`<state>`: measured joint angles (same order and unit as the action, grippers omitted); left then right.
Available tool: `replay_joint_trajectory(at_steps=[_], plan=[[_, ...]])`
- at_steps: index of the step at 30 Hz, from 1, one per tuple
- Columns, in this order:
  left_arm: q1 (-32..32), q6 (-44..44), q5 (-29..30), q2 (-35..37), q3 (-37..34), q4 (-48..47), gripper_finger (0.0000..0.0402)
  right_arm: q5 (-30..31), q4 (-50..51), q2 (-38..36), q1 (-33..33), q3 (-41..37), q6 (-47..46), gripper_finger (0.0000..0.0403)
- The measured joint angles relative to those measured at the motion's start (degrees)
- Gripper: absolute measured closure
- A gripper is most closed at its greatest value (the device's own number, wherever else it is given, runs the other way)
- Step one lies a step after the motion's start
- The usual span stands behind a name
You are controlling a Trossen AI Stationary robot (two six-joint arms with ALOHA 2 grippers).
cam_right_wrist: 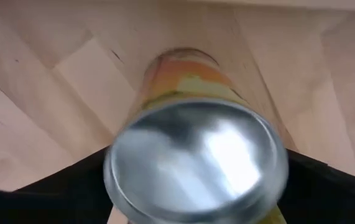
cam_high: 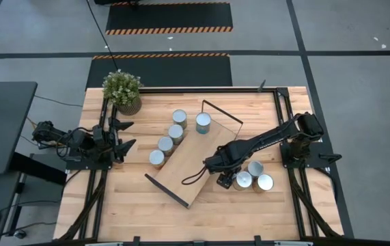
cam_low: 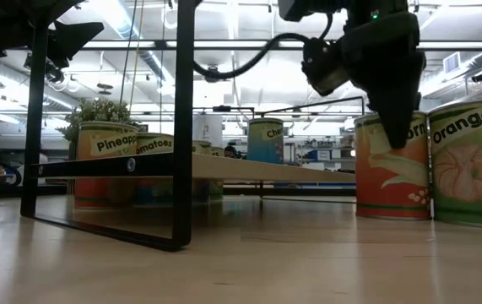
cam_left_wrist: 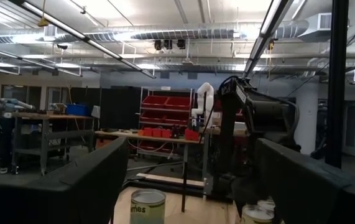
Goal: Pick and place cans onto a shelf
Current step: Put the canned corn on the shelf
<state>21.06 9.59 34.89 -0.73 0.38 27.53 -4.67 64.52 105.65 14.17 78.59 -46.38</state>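
overhead, the light plank table (cam_high: 140, 212) sits on a grey floor crossed by black lines and orange-and-black hazard strips, with a potted plant (cam_high: 122, 91) at its far left corner. beyond it the room is a workshop with ceiling ducts, strip lights and red storage bins (cam_left_wrist: 165, 106).

the shelf (cam_high: 196, 152) lies diagonally on the table, its long axis running from the near left to the far right, with black wire frames at both short ends. four cans (cam_high: 168, 139) stand upright in a line along its left long edge, and one can (cam_high: 203, 122) stands on the board near its far end. three more (cam_high: 255, 176) cluster off its right edge.

the right gripper (cam_high: 226, 180) is down at the leftmost can (cam_right_wrist: 196, 158) of that cluster, a finger on either side of it. the left gripper (cam_high: 128, 134) waits at the left edge, jaws spread and empty.
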Motion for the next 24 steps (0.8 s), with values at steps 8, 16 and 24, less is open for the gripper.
replay_joint_trajectory(at_steps=[8,16,24], plan=[[0.0,0.0,0.0,0.0,0.0,0.0,0.0046,0.8,5.1,0.0,-0.4,3.6,5.4,0.0085],[0.0,0.0,0.0,0.0,0.0,0.0,0.0046,10.5,21.6,-0.2,-1.9,16.8,9.7,0.008],[0.0,0.0,0.0,0.0,0.0,0.1,0.0046,13.8,18.1,-0.2,-9.7,20.3,28.3,0.0079]])
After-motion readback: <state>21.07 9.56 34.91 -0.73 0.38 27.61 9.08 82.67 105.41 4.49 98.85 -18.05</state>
